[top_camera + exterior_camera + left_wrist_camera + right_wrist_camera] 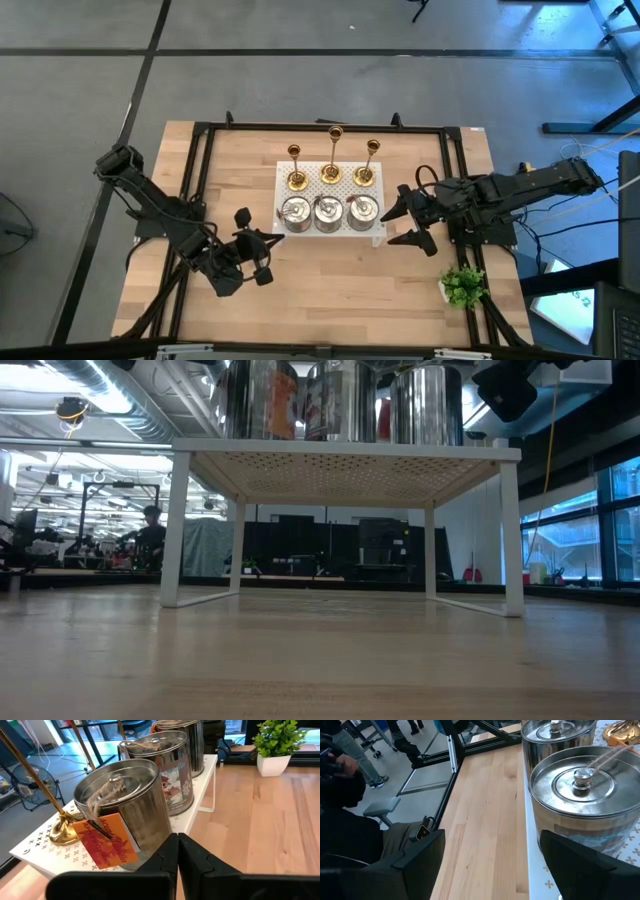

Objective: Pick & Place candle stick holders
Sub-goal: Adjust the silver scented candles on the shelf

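Note:
Three silver round holders (329, 212) stand in a row on the near half of the white perforated stand (284, 176). Three gold candlesticks (331, 172) stand on their round bases behind them. My left gripper (256, 256) is shut and empty over the table, near and left of the stand. In its wrist view (177, 854) it points at the left silver holder (125, 800), which bears an orange tag. My right gripper (408, 224) is open just right of the stand's right end. In its wrist view (500, 865) the right silver holder (585, 790) is close by one finger.
A small green plant in a white pot (462, 286) stands near the table's right front corner, close to my right arm. Black frame rails (200, 180) run along the table's sides. Bare wood (330, 290) lies in front of the stand. People show in the room beyond.

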`<act>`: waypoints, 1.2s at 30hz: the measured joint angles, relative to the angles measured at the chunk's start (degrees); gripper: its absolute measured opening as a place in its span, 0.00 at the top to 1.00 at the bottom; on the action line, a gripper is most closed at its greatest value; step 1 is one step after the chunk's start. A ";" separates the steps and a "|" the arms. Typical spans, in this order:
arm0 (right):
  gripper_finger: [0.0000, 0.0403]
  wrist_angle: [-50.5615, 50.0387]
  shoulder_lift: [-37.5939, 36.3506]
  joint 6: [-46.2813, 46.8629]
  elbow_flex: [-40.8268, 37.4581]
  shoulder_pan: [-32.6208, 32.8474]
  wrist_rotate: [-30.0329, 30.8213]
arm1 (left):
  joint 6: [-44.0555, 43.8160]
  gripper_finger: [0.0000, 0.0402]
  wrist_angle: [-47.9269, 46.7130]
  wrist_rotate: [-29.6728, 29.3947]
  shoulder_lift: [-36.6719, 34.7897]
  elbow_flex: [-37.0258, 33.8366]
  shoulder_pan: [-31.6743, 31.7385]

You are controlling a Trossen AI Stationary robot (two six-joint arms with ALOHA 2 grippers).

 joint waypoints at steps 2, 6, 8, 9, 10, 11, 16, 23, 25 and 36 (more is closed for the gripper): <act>0.19 0.00 0.00 0.00 0.01 -0.01 0.00 | 0.00 1.00 -0.19 -0.04 0.00 0.00 0.00; 0.19 0.00 0.00 0.00 0.01 -0.01 0.00 | -1.07 1.00 -1.92 -1.44 0.00 0.00 0.38; 0.19 0.00 0.00 0.00 0.01 0.00 -0.02 | -2.72 1.00 -3.45 -1.86 0.00 0.00 1.02; 0.19 0.00 -0.02 0.00 0.01 0.01 -0.02 | -3.54 1.00 -4.11 -1.95 0.00 0.00 1.42; 0.19 0.00 0.00 0.00 -0.01 -0.01 -0.02 | -4.27 1.00 -4.75 -1.96 0.00 0.00 1.90; 0.19 0.00 0.00 0.00 0.00 0.00 -0.02 | -4.97 1.00 -5.53 -1.76 0.00 0.00 2.35; 0.19 -0.18 -0.01 -0.01 0.00 0.00 -0.02 | -6.42 1.00 -7.36 -0.58 0.00 0.00 4.23; 0.19 -0.22 -0.02 -0.02 -0.01 -0.01 0.00 | -7.01 1.00 -9.61 -0.44 0.00 0.00 5.55; 0.19 -0.22 0.00 -0.02 -0.01 0.00 0.00 | -7.38 1.00 -9.94 -0.21 0.00 0.00 6.05; 0.19 -0.20 -0.01 -0.03 -0.01 -0.02 0.04 | -7.43 1.00 -9.34 2.21 0.16 -0.02 8.00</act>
